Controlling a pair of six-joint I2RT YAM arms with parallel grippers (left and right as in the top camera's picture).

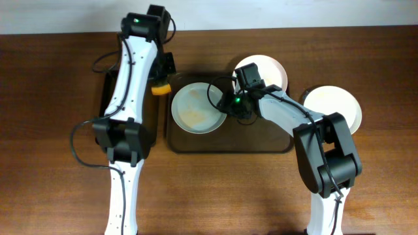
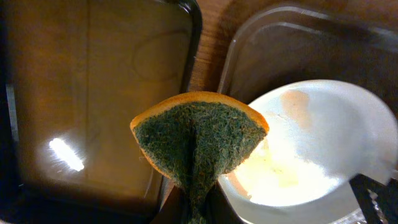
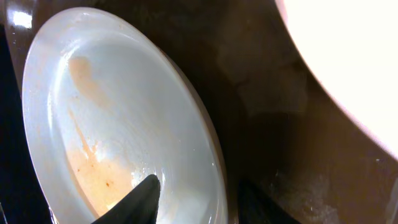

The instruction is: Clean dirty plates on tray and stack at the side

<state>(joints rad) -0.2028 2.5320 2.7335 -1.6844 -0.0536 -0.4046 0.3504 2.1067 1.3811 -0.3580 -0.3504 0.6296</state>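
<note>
A plate with orange sauce smears [image 1: 194, 108] lies at the left of the dark brown tray [image 1: 228, 145]. My right gripper [image 1: 228, 108] is open, its fingers [image 3: 196, 202] straddling that plate's right rim [image 3: 112, 106], one finger inside and one outside over the tray [image 3: 249, 81]. My left gripper [image 1: 163, 77] is shut on a sponge [image 1: 161, 87], orange with a green scouring face [image 2: 199, 137], held just left of the plate [image 2: 311, 143]. A second plate [image 1: 268, 68] sits at the tray's far right corner [image 3: 348, 56]. A third plate [image 1: 333, 108] rests on the table right of the tray.
A narrower black tray [image 1: 106, 98] lies on the wooden table left of the brown tray, under my left arm; it also shows in the left wrist view [image 2: 93, 81]. The right arm reaches across the brown tray's far side.
</note>
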